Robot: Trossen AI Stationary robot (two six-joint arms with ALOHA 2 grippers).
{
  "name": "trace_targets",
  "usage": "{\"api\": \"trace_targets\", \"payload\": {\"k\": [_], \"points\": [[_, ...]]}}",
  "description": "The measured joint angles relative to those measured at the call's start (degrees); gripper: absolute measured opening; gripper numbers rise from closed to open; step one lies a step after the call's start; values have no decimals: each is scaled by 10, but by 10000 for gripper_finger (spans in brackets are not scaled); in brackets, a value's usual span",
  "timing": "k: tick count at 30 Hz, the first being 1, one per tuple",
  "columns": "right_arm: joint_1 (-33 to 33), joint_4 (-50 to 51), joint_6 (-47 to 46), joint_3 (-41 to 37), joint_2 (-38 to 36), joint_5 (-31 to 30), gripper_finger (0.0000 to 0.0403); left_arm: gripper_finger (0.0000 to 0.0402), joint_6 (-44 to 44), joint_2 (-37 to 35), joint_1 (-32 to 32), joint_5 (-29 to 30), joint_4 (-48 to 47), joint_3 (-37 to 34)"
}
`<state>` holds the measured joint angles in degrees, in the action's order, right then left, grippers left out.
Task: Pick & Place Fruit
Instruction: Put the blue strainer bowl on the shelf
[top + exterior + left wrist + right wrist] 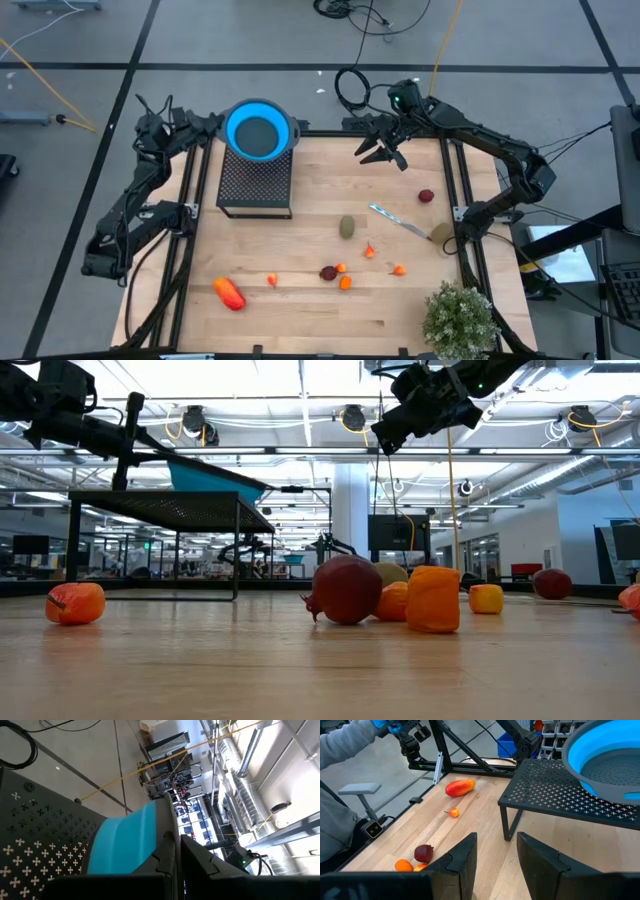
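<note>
Counts, high view.

- Long red-orange fruit [229,293]: one, lower left of frame.
- Brownish-green oval fruits [347,227]: two, one centre, one right of centre.
- Dark red fruits: two, one [328,272] low centre, one [426,196] right of centre.
- Tiny orange fruits: five, at [272,280], [341,268], [345,283], [369,251], [399,269].
- Blue colander bowl [260,130]: one, upper left of centre.
- Black perforated stand [255,181]: one.
- Silvery utensil [398,221]: one.
- Potted plant [460,319]: one, lower right.
- Robot arms: two, flanking the bench [300,320].
</note>
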<state>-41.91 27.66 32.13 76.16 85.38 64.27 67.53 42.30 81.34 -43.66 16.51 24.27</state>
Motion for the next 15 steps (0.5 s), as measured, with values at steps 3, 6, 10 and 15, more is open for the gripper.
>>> {"api": "trace_targets", "payload": {"k": [3,6,10,15], "points": [[0,0,0,0,0,0,130,21,-4,0,0,0,0,0],[0,0,-3,0,0,0,130,21,-3,0,0,0,0,0],[0,0,-4,0,0,-2,130,22,10,0,0,0,0,0],[0,0,-4,0,0,-2,130,30,5,0,0,-3,1,0]]}}
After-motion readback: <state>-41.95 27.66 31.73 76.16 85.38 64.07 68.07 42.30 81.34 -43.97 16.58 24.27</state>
